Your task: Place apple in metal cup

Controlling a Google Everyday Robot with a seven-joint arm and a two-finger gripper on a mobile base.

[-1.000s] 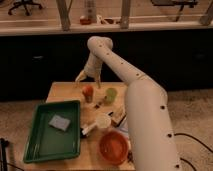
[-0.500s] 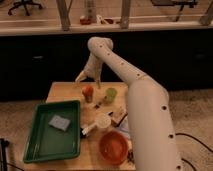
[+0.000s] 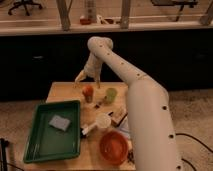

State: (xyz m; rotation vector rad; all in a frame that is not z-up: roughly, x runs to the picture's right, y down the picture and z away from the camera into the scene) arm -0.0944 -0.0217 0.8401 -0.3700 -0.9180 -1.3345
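Note:
The apple (image 3: 88, 90), small and red-orange, sits on the mouth of the metal cup (image 3: 89, 98), a small dark tumbler on the wooden table (image 3: 62, 92). My gripper (image 3: 88, 80) hangs just above the apple at the far side of the table. Its two fingers (image 3: 79, 78) are spread apart, one on each side above the fruit, and they do not touch it. The gripper is open and empty. The arm reaches in from the lower right.
A light green cup (image 3: 110, 95) stands right of the metal cup. A white cup (image 3: 102, 121) lies mid-table, an orange-red bowl (image 3: 114, 147) near the front. A green tray (image 3: 35, 145) with a grey sponge (image 3: 60, 122) fills the left side. A dark cabinet stands behind.

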